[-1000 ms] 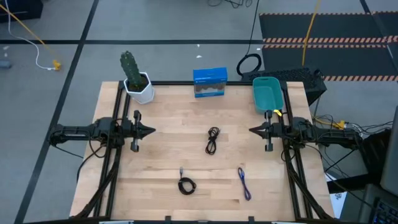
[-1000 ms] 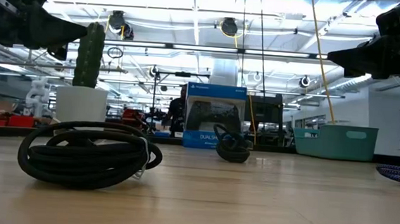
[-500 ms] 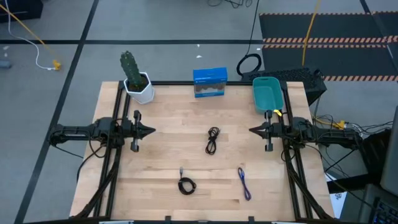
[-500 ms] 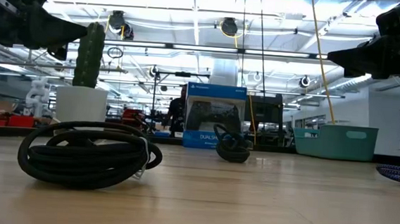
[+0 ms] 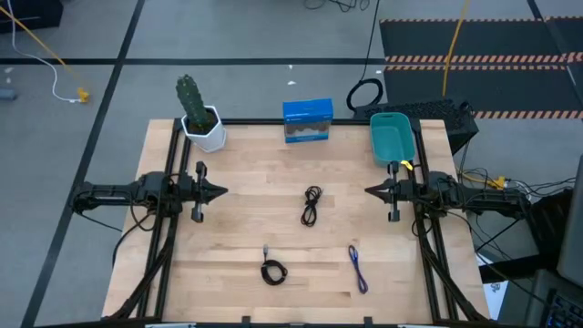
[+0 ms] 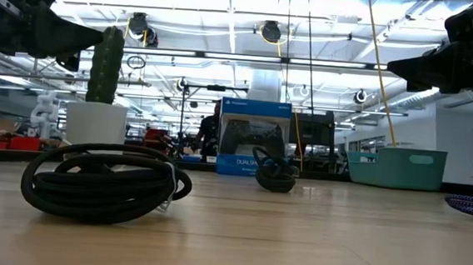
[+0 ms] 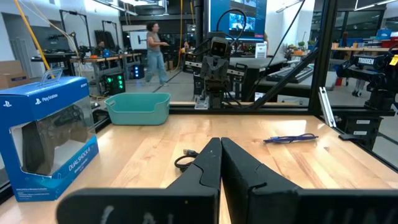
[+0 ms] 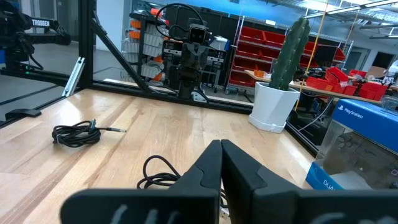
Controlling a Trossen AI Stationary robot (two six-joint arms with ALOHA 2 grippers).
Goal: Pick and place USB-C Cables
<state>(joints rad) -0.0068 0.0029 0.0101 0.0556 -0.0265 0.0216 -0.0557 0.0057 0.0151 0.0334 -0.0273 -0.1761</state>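
Three short cables lie flat on the wooden table: a black one at the centre [image 5: 311, 205] [image 6: 275, 175], a black coil near the front edge [image 5: 272, 271] [image 6: 99, 181], and a blue-purple one front right [image 5: 358, 268] [image 7: 291, 139]. A teal bin [image 5: 393, 137] stands at the far right. My left gripper [image 5: 221, 191] [image 7: 221, 142] hovers above the left side, shut, pointing right. My right gripper [image 5: 369, 190] [image 8: 221, 144] hovers above the right side, shut, pointing left. Both are well above and apart from the cables.
A cactus in a white pot [image 5: 199, 118] stands at the far left corner and a blue boxed game controller [image 5: 307, 120] at the far middle. A black cable ring [image 5: 364, 94] lies beyond the far edge. Bare wood spreads between the cables. A person [image 7: 154, 50] walks in the room behind.
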